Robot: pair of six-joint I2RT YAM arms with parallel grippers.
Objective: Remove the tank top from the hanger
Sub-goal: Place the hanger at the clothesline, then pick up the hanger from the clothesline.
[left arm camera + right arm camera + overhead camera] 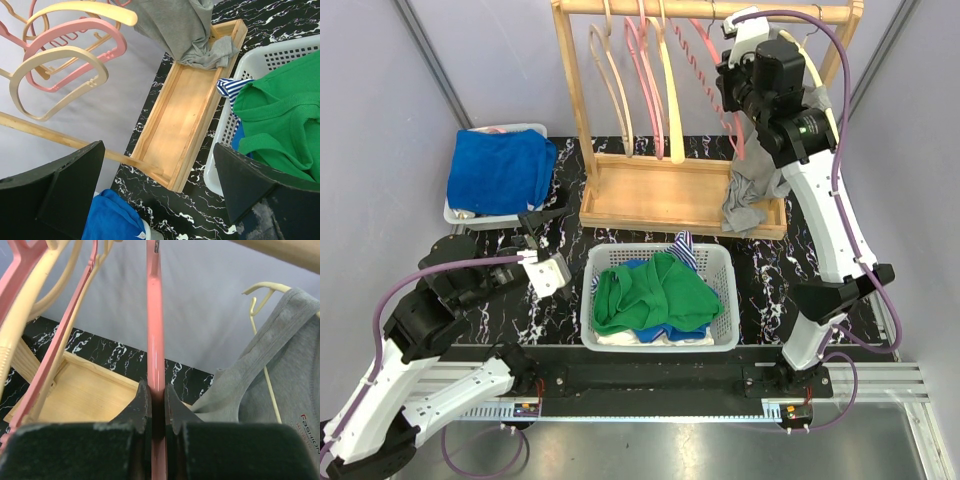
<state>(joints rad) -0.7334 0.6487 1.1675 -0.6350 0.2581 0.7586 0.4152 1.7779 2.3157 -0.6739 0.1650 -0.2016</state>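
My bench (570, 310) | white basket (720, 262): green garment (645, 290), striped cloth (686, 248) | left tray (453, 213): blue cloth (500, 168) | wooden rack (655, 195) behind basket

Grey jersey cloth for the tank top (745, 195), matt and soft, with ribbed edging. Smooth glossy plastic on the pink hanger (155, 340); smooth plastic with a duller sheen on the cream hanger (270, 285). Pale bare wood, grain showing, for the rack (665, 195). Black marbled table (765, 290), white-veined and polished. White moulded plastic lattice for the near basket (726, 300), with green knit cloth (650, 290) inside. Fleecy blue cloth (500, 170) at far left. Matt black pads (75, 450) with rough, crumbly edges on the right gripper (157, 392). Glossy white shells on the arms (830, 215)
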